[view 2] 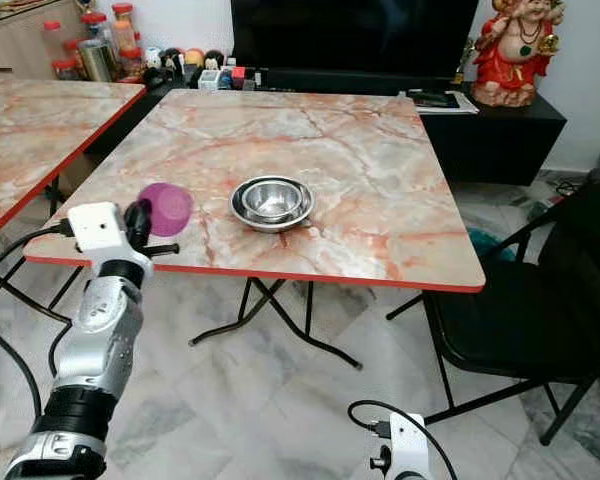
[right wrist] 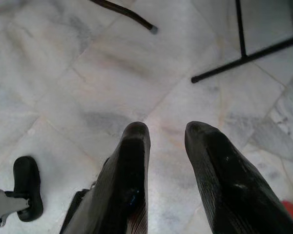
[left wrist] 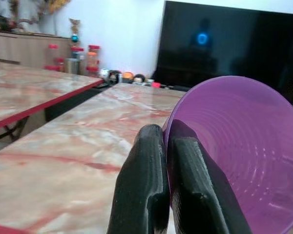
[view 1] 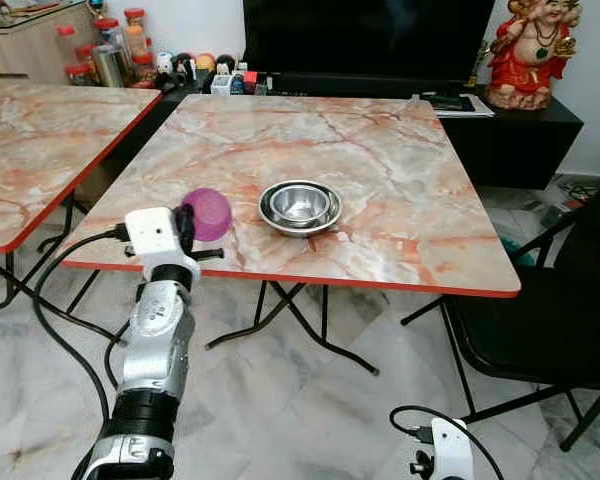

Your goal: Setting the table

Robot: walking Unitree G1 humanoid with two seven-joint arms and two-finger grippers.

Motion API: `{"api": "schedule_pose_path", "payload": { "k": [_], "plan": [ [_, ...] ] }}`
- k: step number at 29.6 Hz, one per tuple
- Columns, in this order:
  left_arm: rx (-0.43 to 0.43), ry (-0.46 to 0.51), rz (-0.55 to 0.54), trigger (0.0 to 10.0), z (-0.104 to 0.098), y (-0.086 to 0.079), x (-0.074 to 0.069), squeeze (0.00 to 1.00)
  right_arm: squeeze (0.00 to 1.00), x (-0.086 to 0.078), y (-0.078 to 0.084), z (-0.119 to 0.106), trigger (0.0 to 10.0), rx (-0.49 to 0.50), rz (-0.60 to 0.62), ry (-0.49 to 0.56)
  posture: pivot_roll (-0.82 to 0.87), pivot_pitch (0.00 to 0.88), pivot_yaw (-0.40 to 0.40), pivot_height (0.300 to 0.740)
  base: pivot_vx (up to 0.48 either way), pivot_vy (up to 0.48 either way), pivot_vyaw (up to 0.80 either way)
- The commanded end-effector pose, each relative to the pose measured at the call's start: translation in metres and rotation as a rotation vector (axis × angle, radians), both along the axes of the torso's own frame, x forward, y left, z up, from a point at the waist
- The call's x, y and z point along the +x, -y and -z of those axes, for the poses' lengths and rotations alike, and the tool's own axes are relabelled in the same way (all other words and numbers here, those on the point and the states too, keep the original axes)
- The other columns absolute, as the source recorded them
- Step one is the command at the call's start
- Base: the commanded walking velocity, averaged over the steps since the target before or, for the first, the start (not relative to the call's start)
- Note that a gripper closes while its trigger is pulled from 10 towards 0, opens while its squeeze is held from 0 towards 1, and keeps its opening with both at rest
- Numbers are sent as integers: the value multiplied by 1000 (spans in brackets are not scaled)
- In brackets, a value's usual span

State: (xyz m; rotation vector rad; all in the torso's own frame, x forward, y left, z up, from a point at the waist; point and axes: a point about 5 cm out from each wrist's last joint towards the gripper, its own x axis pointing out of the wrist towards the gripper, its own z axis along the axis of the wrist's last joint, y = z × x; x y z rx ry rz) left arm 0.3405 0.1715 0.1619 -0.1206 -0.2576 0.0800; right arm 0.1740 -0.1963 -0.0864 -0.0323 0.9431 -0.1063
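Note:
A purple plastic cup is held tilted well above the near left part of the marble table, its rim pinched between the fingers of my left gripper. In the left wrist view the two black fingers are shut on the cup wall. A steel bowl sits on the table a little to the cup's right. My right gripper hangs low over the floor with a gap between its fingers, nothing in it.
A second marble table stands to the left. A black chair is at the table's right side. Behind the table are a dark TV, jars and a red figurine.

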Motion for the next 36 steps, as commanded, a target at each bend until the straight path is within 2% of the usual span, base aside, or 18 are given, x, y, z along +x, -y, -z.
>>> {"api": "schedule_pose_path", "payload": {
  "k": [1,25,36],
  "plan": [
    [18,8,-18,10000,-5,-5,2,0,0,4,-2,-2,10000,13,7,16,-3,0,-30,740,375,0,519],
    [20,5,12,10000,-6,0,4,0,0,3,-2,-1,10000,9,18,9,-1,0,-27,740,386,0,22],
    [12,-1,63,10000,-7,8,5,0,0,1,-2,0,10000,8,21,6,-4,0,-26,740,392,0,0]
  ]
}}
